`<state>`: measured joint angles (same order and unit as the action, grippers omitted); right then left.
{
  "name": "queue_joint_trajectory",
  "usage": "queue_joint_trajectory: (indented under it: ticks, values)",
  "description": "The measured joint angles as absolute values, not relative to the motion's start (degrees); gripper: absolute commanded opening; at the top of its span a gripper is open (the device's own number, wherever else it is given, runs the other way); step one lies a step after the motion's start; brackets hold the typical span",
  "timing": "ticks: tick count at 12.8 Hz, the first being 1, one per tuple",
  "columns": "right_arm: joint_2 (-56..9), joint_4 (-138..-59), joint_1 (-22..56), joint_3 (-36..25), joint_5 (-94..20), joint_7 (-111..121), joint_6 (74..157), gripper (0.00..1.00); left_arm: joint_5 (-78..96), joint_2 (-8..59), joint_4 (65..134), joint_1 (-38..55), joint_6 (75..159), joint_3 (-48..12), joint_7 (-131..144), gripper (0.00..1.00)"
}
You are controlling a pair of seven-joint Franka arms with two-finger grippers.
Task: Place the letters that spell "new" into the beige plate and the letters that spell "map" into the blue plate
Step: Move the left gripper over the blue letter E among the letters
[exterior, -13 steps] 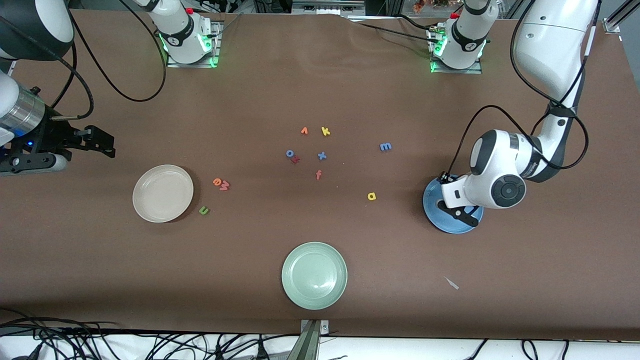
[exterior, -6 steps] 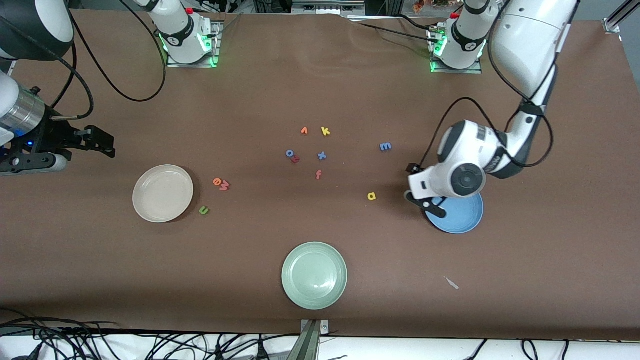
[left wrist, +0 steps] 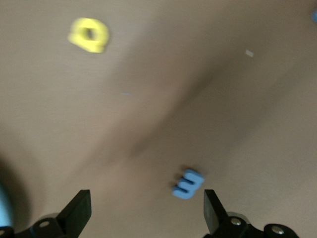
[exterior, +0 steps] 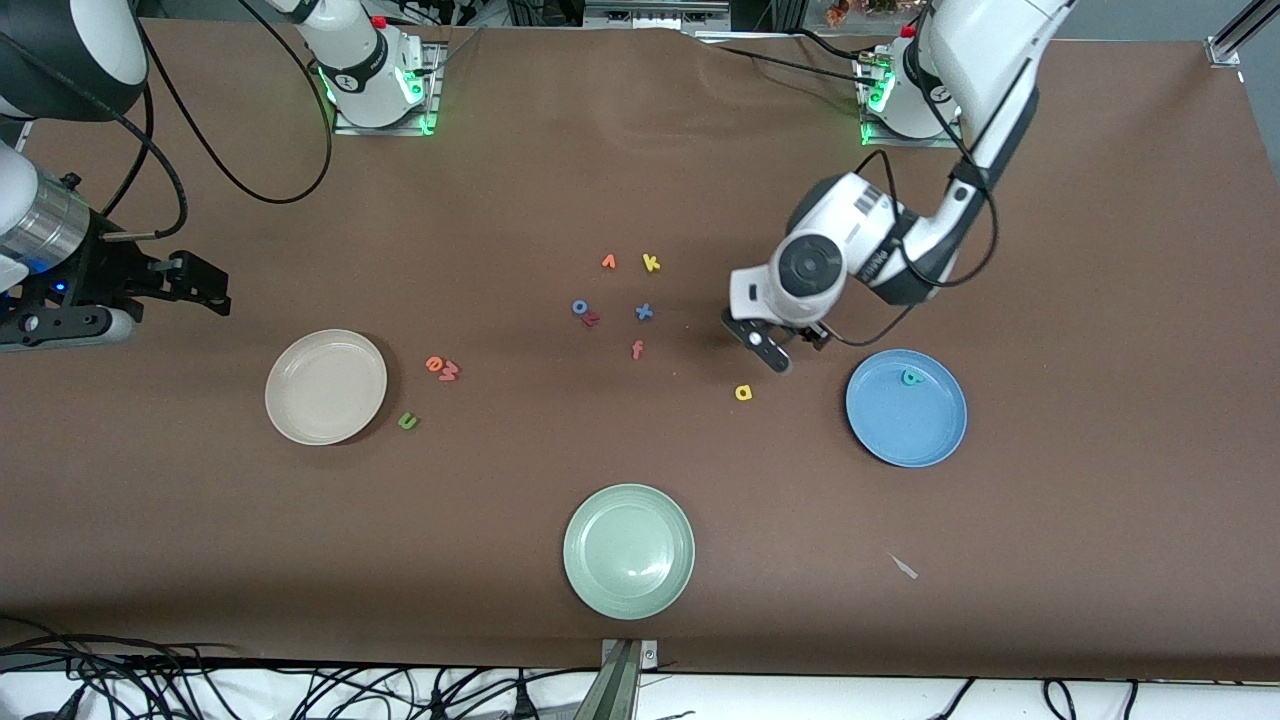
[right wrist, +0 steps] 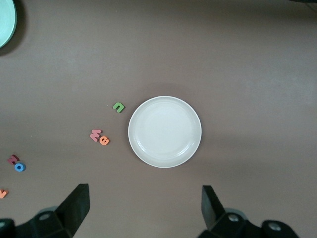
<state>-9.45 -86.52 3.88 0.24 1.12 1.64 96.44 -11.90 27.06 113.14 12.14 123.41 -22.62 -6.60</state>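
Left gripper (exterior: pixel 771 348) poised with jaws spread over the small blue foam letter m (left wrist: pixel 188 183), nothing held.

One teal foam letter p (exterior: pixel 911 377) is seen lying in the round sky-blue plate (exterior: pixel 905 440); the yellow foam letter a (exterior: pixel 743 393) lies on the brown table (exterior: pixel 1050 560) beside that plate, toward the middle. The green n (exterior: pixel 407 421), orange e (exterior: pixel 434 364) and red w (exterior: pixel 449 373) lie just beside the round cream-beige plate (exterior: pixel 325 386), which holds nothing. The right gripper (right wrist: pixel 143 208) waits, jaws released, high over the beige plate. The m is judged light, soft and thin; it is best pinched across its flat sides, low against the table.
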Motion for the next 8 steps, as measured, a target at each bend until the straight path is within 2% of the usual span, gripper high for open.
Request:
queue_joint_trajectory:
  ticks: [5,8]
  values:
    - [-9.45,-86.51,3.88,0.22,1.12,1.62,96.44,1.00,-17.38,25.86,123.69,12.14,130.70,-24.56,-6.60,1.00]
    - [-9.45,-86.52,3.87,0.22,1.12,1.62,96.44,1.00,-17.39,25.89,126.18,12.13,131.50,-24.56,-6.60,0.99]
